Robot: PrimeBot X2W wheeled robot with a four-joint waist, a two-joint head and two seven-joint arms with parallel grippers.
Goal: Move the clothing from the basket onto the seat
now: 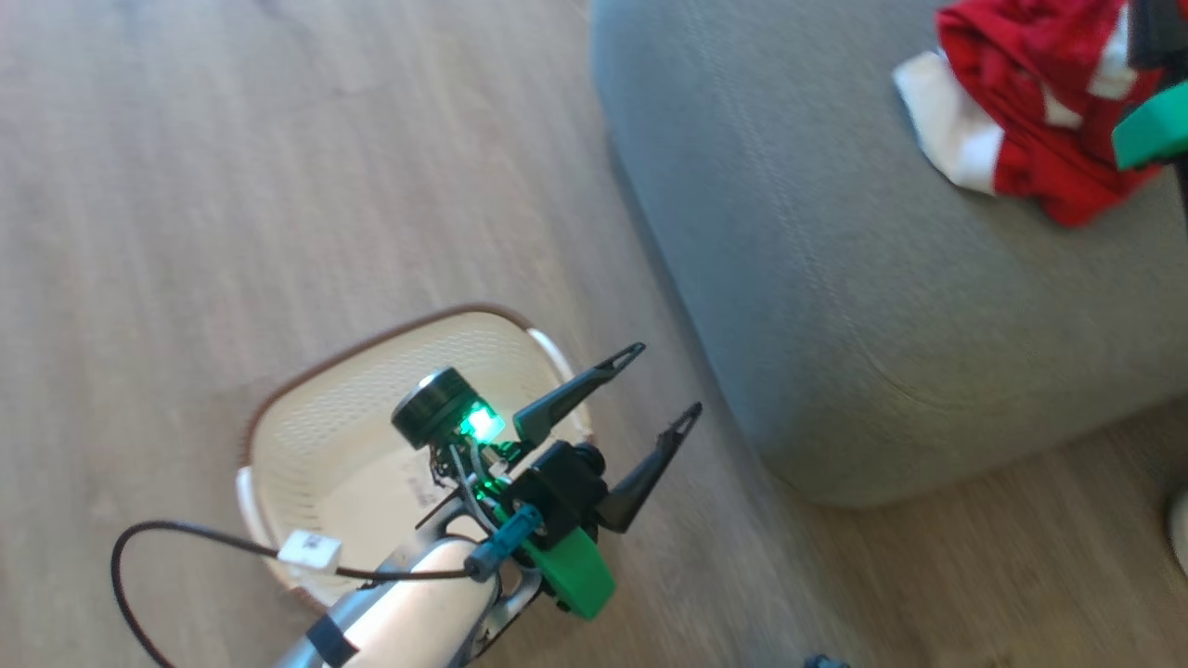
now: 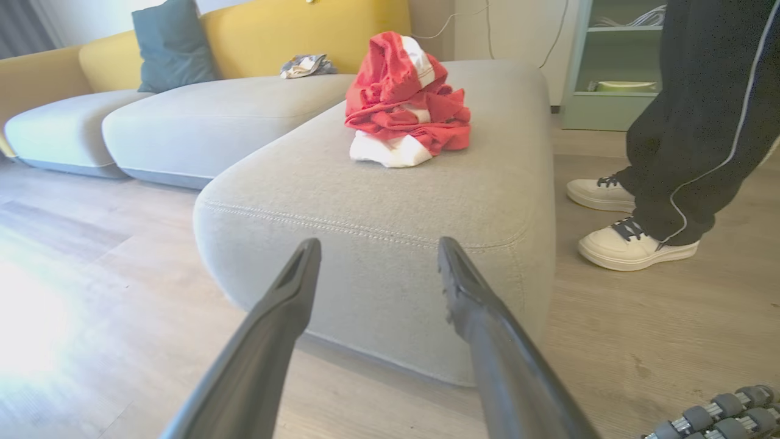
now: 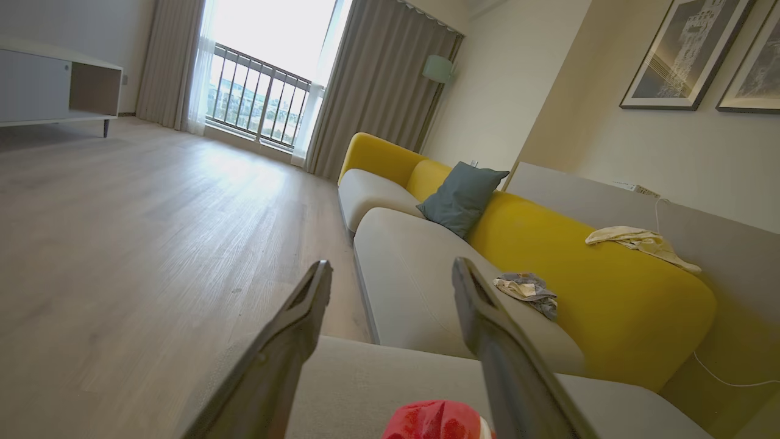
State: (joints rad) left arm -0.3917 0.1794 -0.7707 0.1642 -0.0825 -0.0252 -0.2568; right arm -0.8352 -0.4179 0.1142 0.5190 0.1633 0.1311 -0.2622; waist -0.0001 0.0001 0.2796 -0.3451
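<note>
The red clothing (image 1: 1030,102) with white trim lies bunched in a heap on the grey seat (image 1: 835,278), at the head view's top right. The cream basket (image 1: 306,390) stands on the floor at lower left. My left arm covers part of it, and the floor that shows holds a paper label and no fabric. My left gripper (image 1: 668,378) hangs open and empty just past the basket's right side, pointing at the seat's corner (image 2: 378,195) and the clothing (image 2: 405,103). My right gripper (image 3: 391,265) is open and empty above the clothing (image 3: 436,421).
A person's legs and white shoes (image 2: 634,247) stand on the wood floor right of the seat. The sofa runs on with a yellow backrest, a blue cushion (image 2: 173,46) and a small crumpled cloth (image 2: 304,65). A green cabinet (image 2: 609,61) stands behind.
</note>
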